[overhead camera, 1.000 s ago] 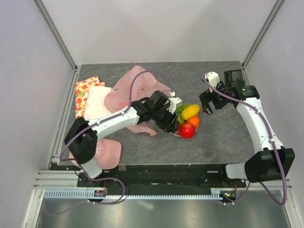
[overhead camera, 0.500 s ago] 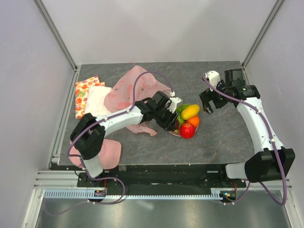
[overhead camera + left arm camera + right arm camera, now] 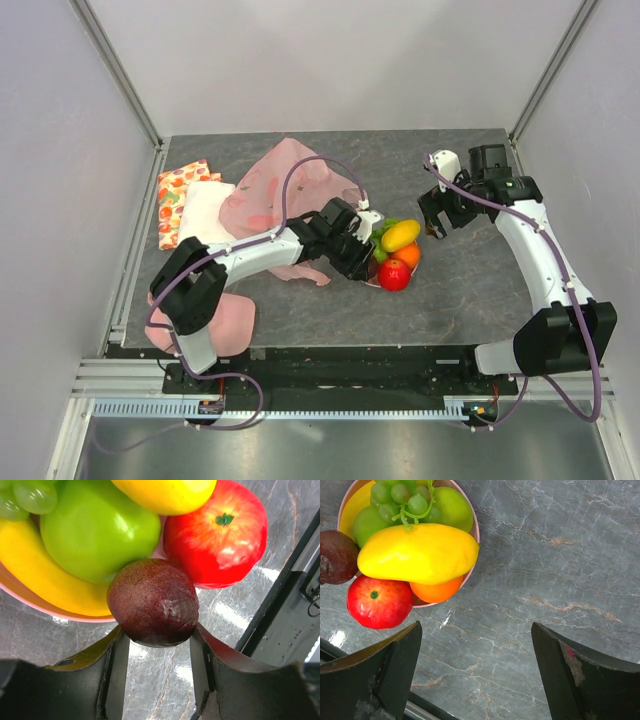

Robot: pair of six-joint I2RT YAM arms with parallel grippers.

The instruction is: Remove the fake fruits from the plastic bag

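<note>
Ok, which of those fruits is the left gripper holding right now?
The small dark plum: it is clamped in the left gripper, beside the red apple. The mango, green apple and other fruits lie heaped at the pink plate, ungripped.

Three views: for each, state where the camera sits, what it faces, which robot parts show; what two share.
Top external: above, behind, looking down at table; left arm, right arm show.
Left wrist: on left arm, facing plum in left gripper.
Right wrist: on right arm, looking down by plate; right gripper open.
Shared: both wrist views show plum, red apple.
</note>
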